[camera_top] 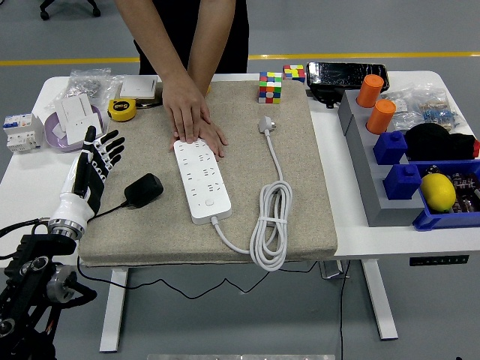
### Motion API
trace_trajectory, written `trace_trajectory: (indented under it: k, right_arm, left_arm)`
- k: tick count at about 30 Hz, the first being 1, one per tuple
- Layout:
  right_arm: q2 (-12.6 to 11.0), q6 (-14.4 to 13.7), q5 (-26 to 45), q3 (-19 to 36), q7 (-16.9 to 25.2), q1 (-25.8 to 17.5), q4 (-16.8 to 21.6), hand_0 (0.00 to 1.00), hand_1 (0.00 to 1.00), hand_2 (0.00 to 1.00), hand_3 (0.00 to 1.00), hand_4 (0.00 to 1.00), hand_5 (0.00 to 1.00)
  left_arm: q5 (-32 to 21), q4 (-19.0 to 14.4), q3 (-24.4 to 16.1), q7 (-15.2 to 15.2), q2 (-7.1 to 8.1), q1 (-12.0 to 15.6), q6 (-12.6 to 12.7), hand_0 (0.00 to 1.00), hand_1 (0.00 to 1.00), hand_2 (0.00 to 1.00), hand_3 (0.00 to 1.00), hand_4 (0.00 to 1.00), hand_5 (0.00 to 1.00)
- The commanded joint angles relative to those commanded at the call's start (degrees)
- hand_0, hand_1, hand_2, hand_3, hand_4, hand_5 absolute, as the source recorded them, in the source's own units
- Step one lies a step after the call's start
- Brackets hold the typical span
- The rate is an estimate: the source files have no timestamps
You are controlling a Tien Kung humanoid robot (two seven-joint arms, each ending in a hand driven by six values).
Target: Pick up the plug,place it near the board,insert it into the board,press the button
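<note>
A black plug adapter (143, 190) with a thin black cable lies on the beige mat (300, 187), left of the white power strip (202, 180). The strip's button end points toward the near edge. My left hand (96, 156) is raised over the mat's left edge, up and to the left of the plug, fingers spread, holding nothing. A person's hand (191, 112) presses flat on the far end of the strip. My right hand is out of view.
The strip's own white cord (271, 217) and plug (265, 124) lie coiled to its right. Rubik's cubes (270, 86), a yellow tape measure (121, 109), a purple bowl (69, 124) and blue bins with a lemon (438, 190) ring the mat.
</note>
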Motion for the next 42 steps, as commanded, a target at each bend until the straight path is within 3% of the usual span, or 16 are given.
trace_trajectory:
  k: [42]
  right_arm:
    - [0.15, -0.14, 0.38, -0.09, 0.00, 0.08, 0.00, 0.929, 0.897, 0.835, 0.861, 0.998, 0.998]
  left_arm:
    - [1.97, -0.46, -0.14, -0.77, -0.11, -0.37, 0.87, 0.878, 0.860, 0.808, 0.799, 0.998, 0.998]
